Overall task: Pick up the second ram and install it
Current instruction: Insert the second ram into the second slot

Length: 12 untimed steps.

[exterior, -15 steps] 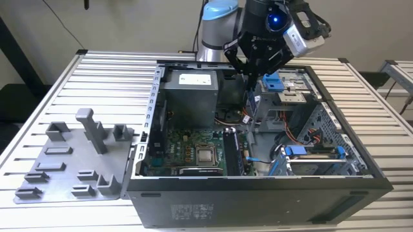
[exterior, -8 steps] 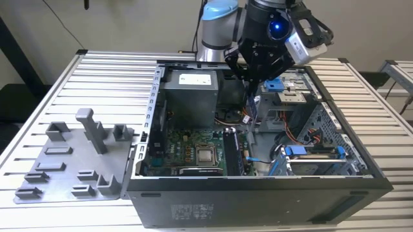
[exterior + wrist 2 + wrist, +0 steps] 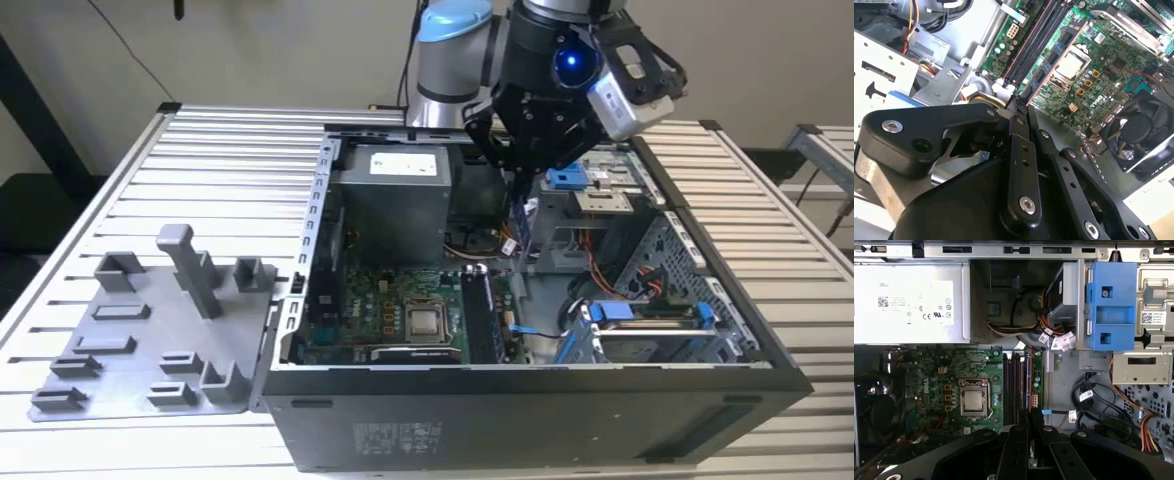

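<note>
gripper (image 3: 525,170) (image 3: 1015,112) (image 3: 1031,432): closed on the second ram, hanging over the open computer case (image 3: 534,400).
second ram (image 3: 519,215) (image 3: 1023,95) (image 3: 1035,419): dark slim bar, edge-on, pinched between the fingertips and pointing down from them, held above the board.
memory slots (image 3: 1036,42) (image 3: 1015,385): dark parallel row on the green board, below the gripper.
processor socket (image 3: 427,322) (image 3: 1071,65) (image 3: 973,400): just beside the slots.
cable bundle (image 3: 1054,340): near the gripper, between the power supply (image 3: 391,200) (image 3: 909,302) and the blue drive bracket (image 3: 567,178) (image 3: 1111,305).
grey tray (image 3: 147,340): well apart from the gripper, outside the case.
</note>
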Each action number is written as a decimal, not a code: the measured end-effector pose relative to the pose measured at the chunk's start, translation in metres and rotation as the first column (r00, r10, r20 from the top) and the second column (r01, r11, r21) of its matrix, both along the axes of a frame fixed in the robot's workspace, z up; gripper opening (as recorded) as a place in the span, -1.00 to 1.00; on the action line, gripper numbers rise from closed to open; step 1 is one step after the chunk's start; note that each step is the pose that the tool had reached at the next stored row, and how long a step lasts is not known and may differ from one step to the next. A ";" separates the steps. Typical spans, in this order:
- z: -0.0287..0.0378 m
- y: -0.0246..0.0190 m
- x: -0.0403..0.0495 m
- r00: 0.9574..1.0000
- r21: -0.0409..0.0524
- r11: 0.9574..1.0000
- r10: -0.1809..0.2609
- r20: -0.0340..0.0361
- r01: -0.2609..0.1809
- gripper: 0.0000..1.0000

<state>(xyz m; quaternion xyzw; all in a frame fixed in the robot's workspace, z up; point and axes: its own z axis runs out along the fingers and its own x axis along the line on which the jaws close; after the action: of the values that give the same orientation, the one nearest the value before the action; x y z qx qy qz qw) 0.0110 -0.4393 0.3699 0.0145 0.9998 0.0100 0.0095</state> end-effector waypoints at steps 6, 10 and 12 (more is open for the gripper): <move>-0.0002 0.0000 -0.0006 1.000 0.000 1.000 0.000 0.000 0.000 -0.73; -0.0003 0.0000 -0.0009 1.000 0.000 1.000 0.000 0.000 0.000 -0.73; -0.0009 0.0000 -0.0012 1.000 0.000 1.000 -0.001 0.001 0.001 -0.73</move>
<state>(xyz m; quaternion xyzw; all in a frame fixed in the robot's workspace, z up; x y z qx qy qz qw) 0.0097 -0.4392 0.3690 0.0147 0.9998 0.0101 0.0100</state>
